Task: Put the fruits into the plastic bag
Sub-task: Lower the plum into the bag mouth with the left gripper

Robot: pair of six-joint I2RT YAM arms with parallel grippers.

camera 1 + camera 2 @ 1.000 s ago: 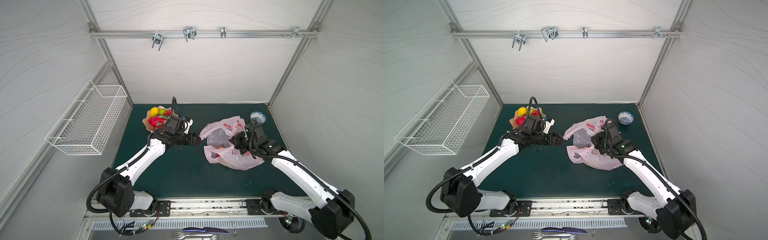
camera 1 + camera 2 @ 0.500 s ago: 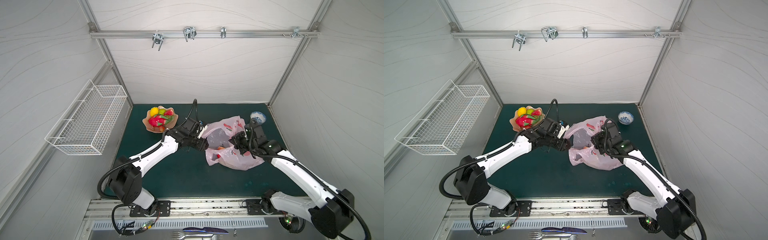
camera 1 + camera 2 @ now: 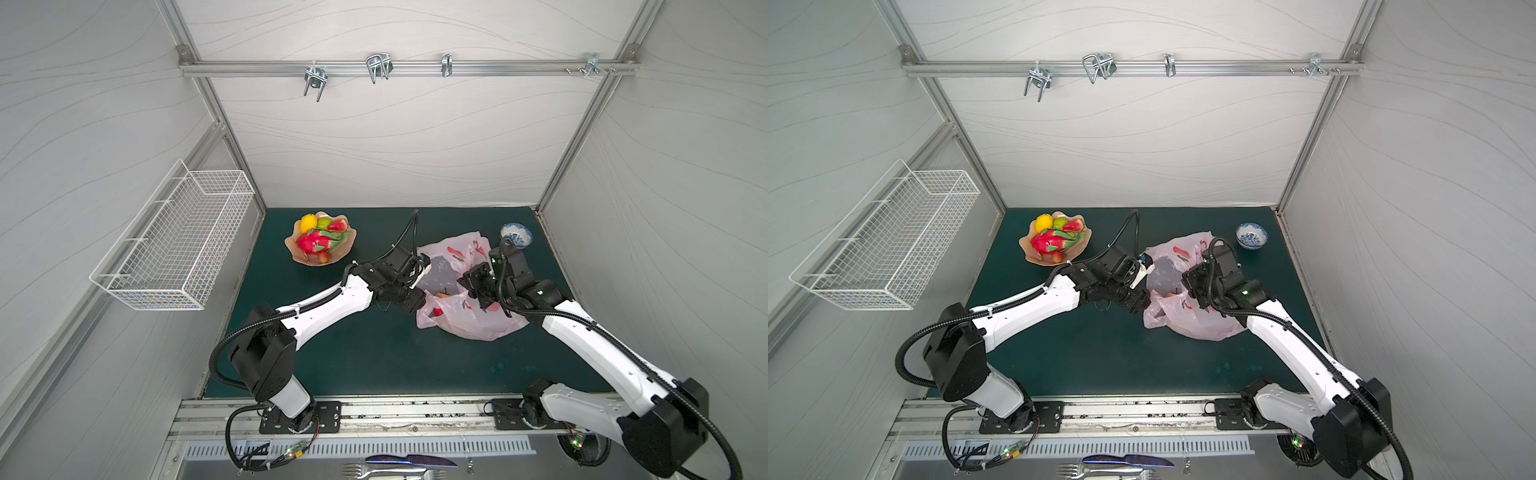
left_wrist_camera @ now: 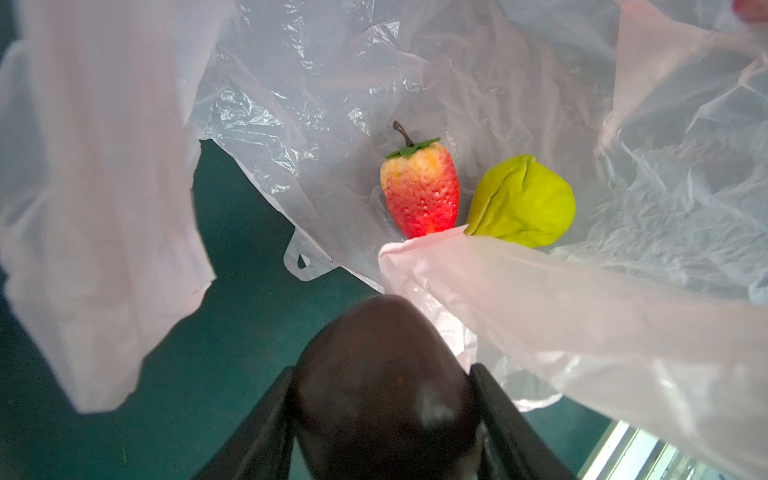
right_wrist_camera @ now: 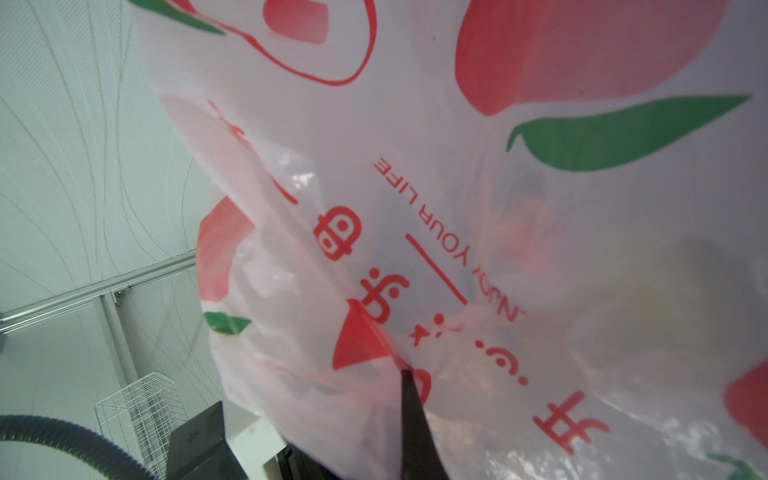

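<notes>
**Dark fruit held at the mouth of the bag**

The left gripper [image 4: 381, 372] grasps a dark round fruit [image 4: 380, 332] between its two black fingers, at the open mouth of the plastic bag [image 4: 582, 316]. Just ahead of it, inside the bag, a strawberry [image 4: 422, 191] and a green fruit [image 4: 523, 199] lie side by side. The right gripper [image 5: 406, 376] is clenched on a fold of the bag's printed wall, across the opening from the left gripper.

Under both grippers is a dark green mat [image 3: 374, 353], and the bag lies on it. Well apart from the left gripper, away from the bag, a peach dish [image 3: 297, 251] carries more fruits, among them a lemon [image 3: 308, 222] and a dragon fruit [image 3: 318, 243]. Beyond the right gripper stands a small blue-and-white bowl [image 3: 516, 235]. Pale grey walls [image 3: 395, 145] close the cell. A metal rail [image 3: 395, 68] with hooks runs high on the back one, and a wire basket [image 3: 174, 241] hangs on the side past the dish.

In both top views the left gripper's fingers and the dark fruit are hard to tell apart. The right wrist view is almost filled with plastic, and the contents show there only as vague shapes.
</notes>
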